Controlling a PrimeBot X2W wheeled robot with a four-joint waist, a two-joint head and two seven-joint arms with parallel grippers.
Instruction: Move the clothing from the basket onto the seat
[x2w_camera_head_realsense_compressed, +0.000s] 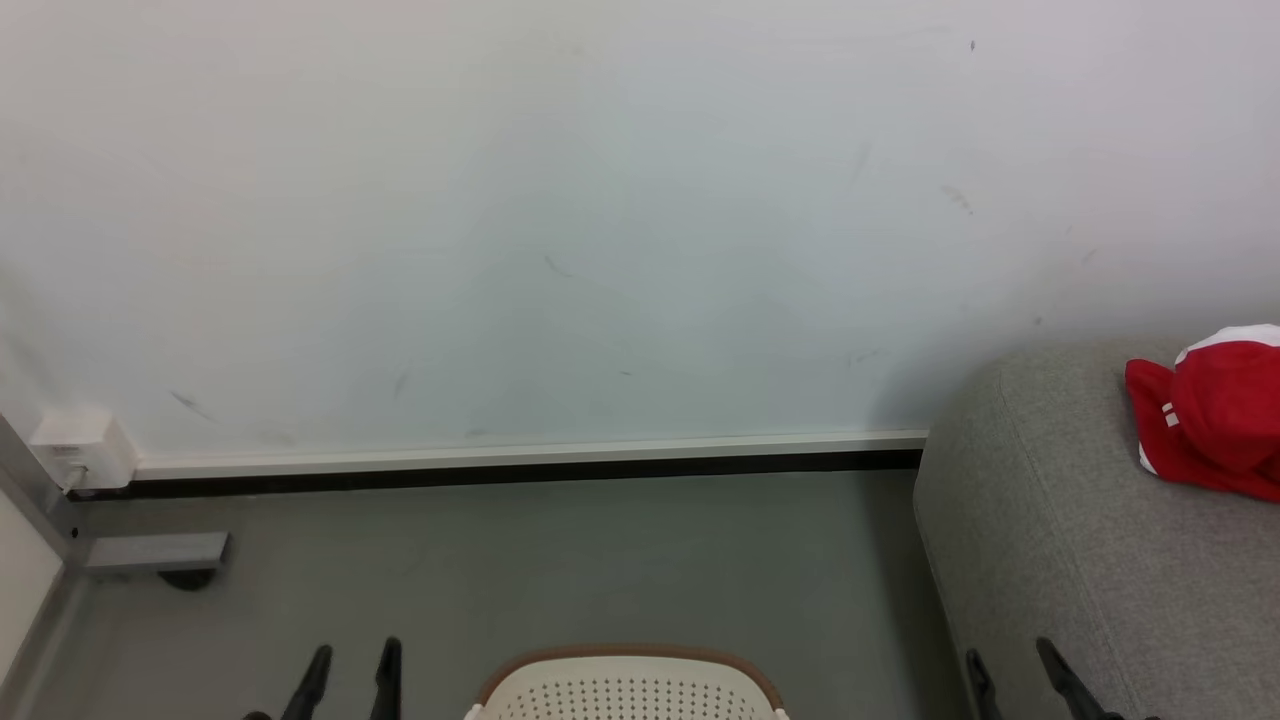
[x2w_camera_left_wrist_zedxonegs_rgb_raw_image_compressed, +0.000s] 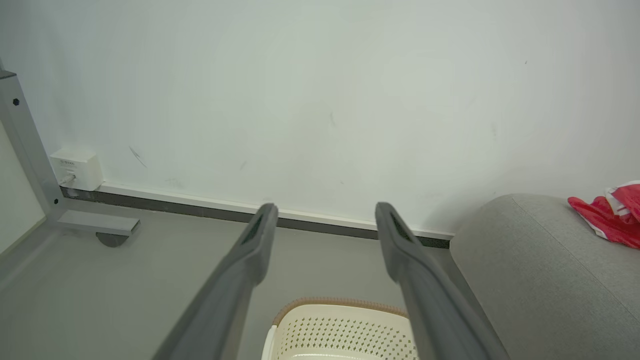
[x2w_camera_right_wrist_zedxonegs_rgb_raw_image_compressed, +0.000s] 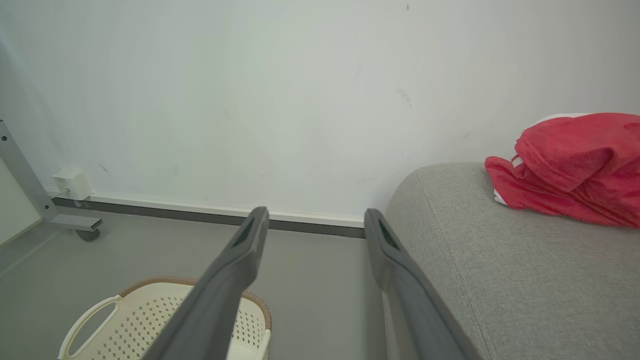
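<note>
The red garment with white panels (x2w_camera_head_realsense_compressed: 1215, 415) lies in a crumpled heap on top of the light grey sofa (x2w_camera_head_realsense_compressed: 1060, 540), near its rounded corner and close to the wall (x2w_camera_head_realsense_compressed: 600, 200); it is cut off by the right edge of the head view; thin white stripes show on one fold. The cream-white laundry basket (x2w_camera_head_realsense_compressed: 630, 695) stands on the grey floor (x2w_camera_head_realsense_compressed: 560, 560) just left of the sofa's side, well apart from the garment; only its far end comes into the head view at the bottom edge, with the brown woven-look rim curving over the perforated wall; in the right wrist view a white side handle (x2w_camera_right_wrist_zedxonegs_rgb_raw_image_compressed: 90, 320) shows too. The left gripper (x2w_camera_head_realsense_compressed: 355, 652) rises at the lower left of the head view, over the floor beside the basket, its two dark fingers standing apart with nothing between them; the left wrist view shows the same wide gap, through which the skirting board (x2w_camera_left_wrist_zedxonegs_rgb_raw_image_compressed: 325, 220) can be seen. The right gripper (x2w_camera_head_realsense_compressed: 1008, 655) sits at the lower right in front of the sofa's side, fingers likewise spread and clasping nothing, touching neither the fabric nor the basket. Along the foot of the wall runs a pale strip over a dark one; at the far left a small white box (x2w_camera_head_realsense_compressed: 80, 445) is fixed to the wall, and a grey metal frame foot (x2w_camera_head_realsense_compressed: 155, 552) with a dark caster rests on the floor below it.
</note>
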